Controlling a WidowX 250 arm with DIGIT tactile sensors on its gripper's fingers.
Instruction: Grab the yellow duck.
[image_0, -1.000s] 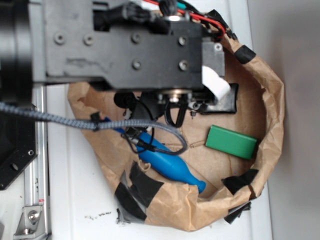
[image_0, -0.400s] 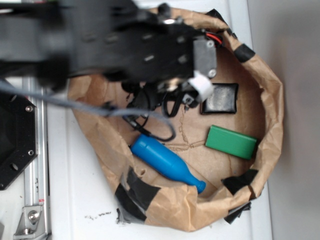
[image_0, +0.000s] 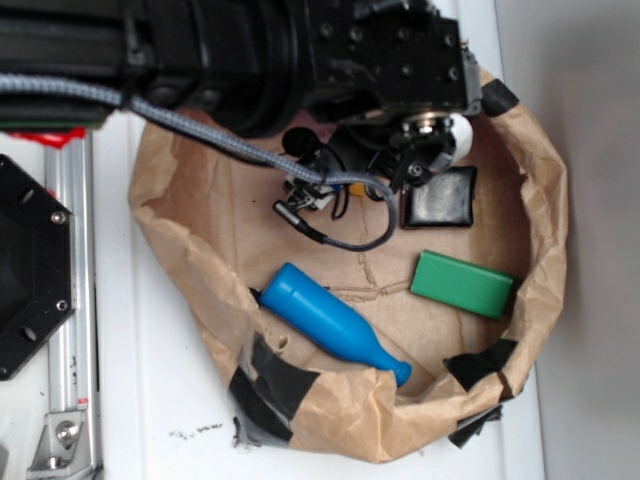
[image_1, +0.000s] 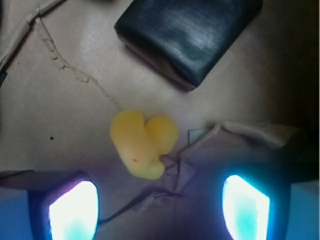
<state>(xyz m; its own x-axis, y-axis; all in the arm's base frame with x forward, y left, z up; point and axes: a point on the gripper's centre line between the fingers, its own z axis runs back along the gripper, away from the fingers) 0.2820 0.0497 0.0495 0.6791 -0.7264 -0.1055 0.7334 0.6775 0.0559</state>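
Wrist view, left to right: our tool (image_1: 159, 207) hangs with its two glowing pads (image_1: 73, 212) spread apart, and the yellow duck (image_1: 142, 142) lies on the paper between and just ahead of them. The black block (image_1: 187, 35) sits beyond. We judge this spread suits a straddling descent; the duck lies toward the worktop's (image_0: 160, 400) far edge.

Robot lab: aluminium rail (image_0: 72, 300), white bench (image_0: 150, 400).
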